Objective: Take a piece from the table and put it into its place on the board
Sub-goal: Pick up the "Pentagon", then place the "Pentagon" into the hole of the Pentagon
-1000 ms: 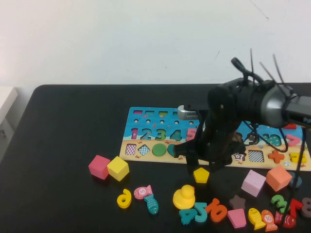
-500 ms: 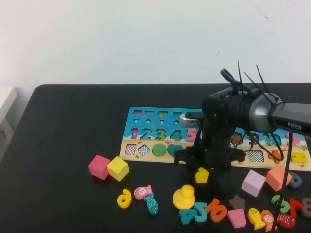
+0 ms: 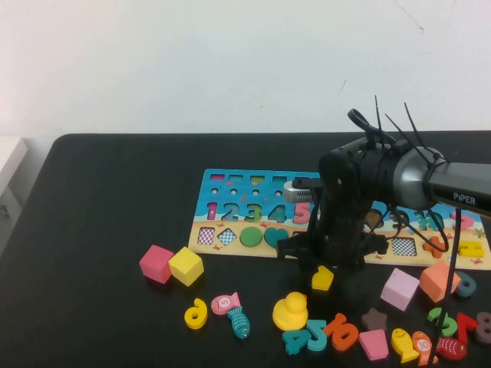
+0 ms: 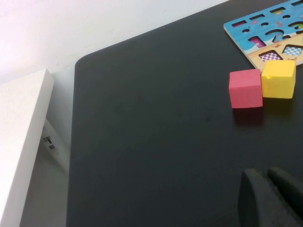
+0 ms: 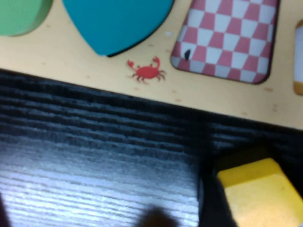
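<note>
The right arm's tool [image 3: 328, 270] has its fingers open at the small yellow pentagon piece [image 3: 323, 278], which tilts at the worktop [image 3: 107, 199] just in front of the board's [image 3: 230, 188] near edge, beside the yellow duck [image 3: 291, 310]. From where I stand the grasp is not made yet and the placing is all to come: the piece is not over any slot, and the checkered openings in the shape row wait unfilled. The left arm's tool [image 4: 270, 196] hangs parked off to the left, its dark fingers pressed together, near the pink cube [image 4: 245, 88] and yellow cube [image 4: 279, 78].
</note>
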`<state>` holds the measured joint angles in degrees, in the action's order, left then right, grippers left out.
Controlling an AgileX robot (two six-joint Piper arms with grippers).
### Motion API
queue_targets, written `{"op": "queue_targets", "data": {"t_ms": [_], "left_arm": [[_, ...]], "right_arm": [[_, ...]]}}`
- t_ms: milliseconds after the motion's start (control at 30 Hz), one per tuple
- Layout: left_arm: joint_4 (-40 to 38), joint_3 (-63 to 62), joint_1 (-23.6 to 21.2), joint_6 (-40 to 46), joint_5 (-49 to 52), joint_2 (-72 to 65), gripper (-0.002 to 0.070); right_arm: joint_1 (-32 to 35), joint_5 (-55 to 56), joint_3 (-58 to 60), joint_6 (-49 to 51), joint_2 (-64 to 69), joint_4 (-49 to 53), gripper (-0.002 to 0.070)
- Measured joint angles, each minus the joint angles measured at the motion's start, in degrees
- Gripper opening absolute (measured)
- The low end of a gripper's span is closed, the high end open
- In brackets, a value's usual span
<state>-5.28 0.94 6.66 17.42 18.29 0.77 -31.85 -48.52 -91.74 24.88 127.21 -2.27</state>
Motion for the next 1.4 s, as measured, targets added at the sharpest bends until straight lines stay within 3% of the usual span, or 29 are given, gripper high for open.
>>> {"op": "queue_targets", "data": {"t_ms": [667, 1400], "left_arm": [[0.0, 0.0, 0.0, 0.0, 0.0, 0.0, -0.0001], [0.0, 0.0, 0.0, 0.0, 0.0, 0.0, -0.0001]], "right_arm": [[0.0, -8.8, -10.3, -5.2, 0.6, 1.5, 0.0370], [3.0, -4.0, -10.9, -9.4, 1.7, 4.4, 0.0370]]}}
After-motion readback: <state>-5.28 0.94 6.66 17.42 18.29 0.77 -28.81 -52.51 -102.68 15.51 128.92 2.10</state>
